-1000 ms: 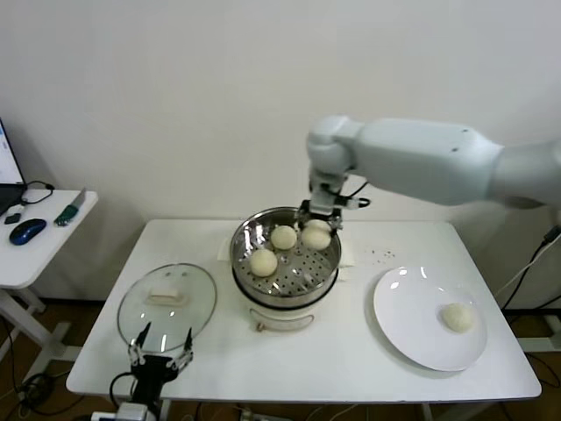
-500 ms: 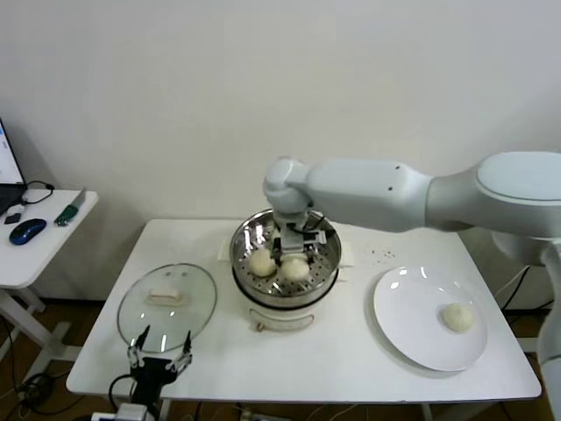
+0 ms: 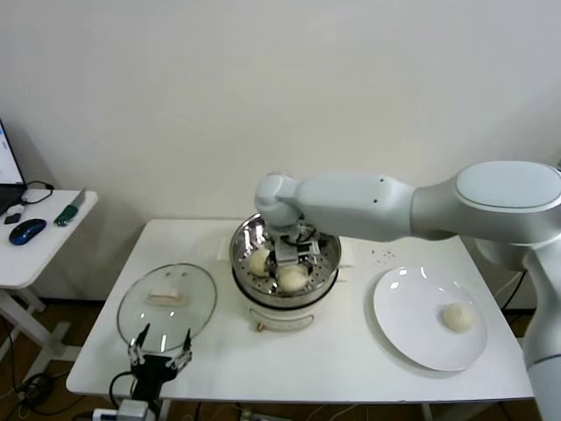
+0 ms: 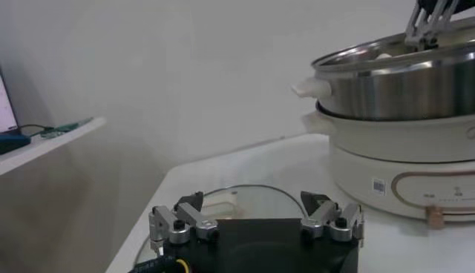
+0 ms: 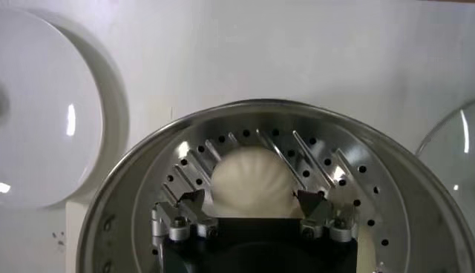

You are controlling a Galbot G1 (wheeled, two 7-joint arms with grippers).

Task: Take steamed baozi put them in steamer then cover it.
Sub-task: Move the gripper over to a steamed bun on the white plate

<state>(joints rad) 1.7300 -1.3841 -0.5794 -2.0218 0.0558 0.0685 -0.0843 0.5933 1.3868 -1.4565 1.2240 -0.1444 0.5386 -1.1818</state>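
A bun [image 5: 253, 181] lies on the perforated tray inside the steel steamer [image 3: 248, 244], directly below the right gripper [image 5: 253, 211]. From the right wrist, the bun fills the space between the two fingertips [image 5: 190, 202], which stand apart, one on each side of the dough; whether they press it cannot be told. From the head, two buns show in the pot: one [image 3: 293, 277] just under the gripper [image 3: 294, 256] and a second [image 3: 259, 260] beside it, toward the robot's left, partly hidden by the arm. The right arm reaches across from the robot's right and dips over the pot's rim.

The steamer sits on its white base [image 3: 282, 315] at the middle of the white table [image 3: 368, 355]. A last bun [image 3: 457, 317] rests on the white plate [image 3: 412, 324] to the right of the pot, well apart from it. The glass lid [image 3: 167, 303] lies flat on the table to the left of the steamer, with a pale handle on top.

The left gripper [image 3: 160, 350] hangs at the near edge of the table just before the lid, its fingers spread wide and holding nothing. From the left wrist, the lid [image 4: 252, 200] lies just beyond it, with the pot [image 4: 401, 81] farther off.

A small side table [image 3: 44, 241] at the far left carries a mouse [image 3: 28, 231] and cables.
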